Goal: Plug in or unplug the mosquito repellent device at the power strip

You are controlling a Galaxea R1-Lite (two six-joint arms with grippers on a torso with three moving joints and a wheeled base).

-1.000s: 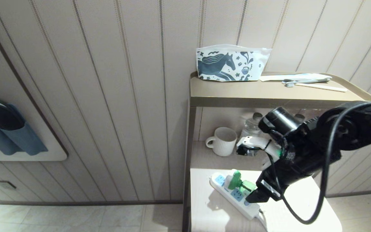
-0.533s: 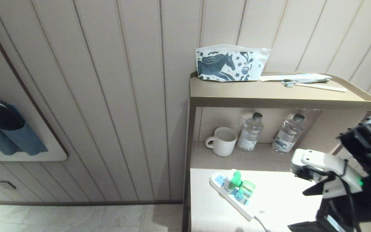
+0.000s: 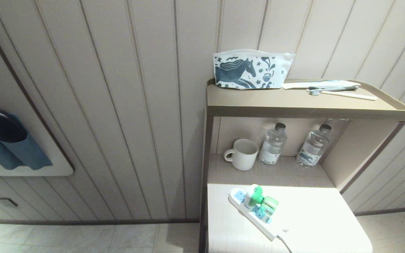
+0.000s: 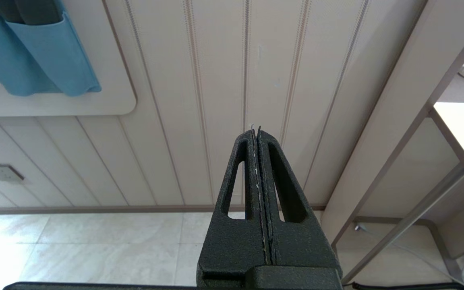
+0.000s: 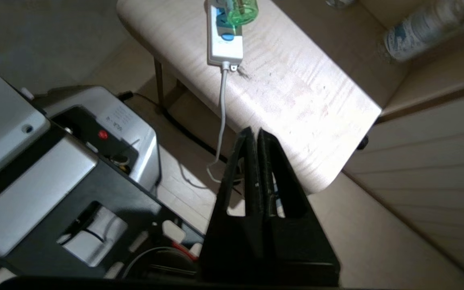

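On the low white table (image 3: 315, 225), the mosquito repellent device (image 3: 258, 202) sits plugged into the power strip (image 3: 253, 216) — likely task done — so right gripper (image 5: 256, 135) hangs clear below, fingers together, empty; left gripper (image 4: 256, 133) parked, pressed closed.

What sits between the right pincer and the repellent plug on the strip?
Right wrist view: between the shut right pincer and the repellent plug lie only the power strip, its cord and bare tabletop.
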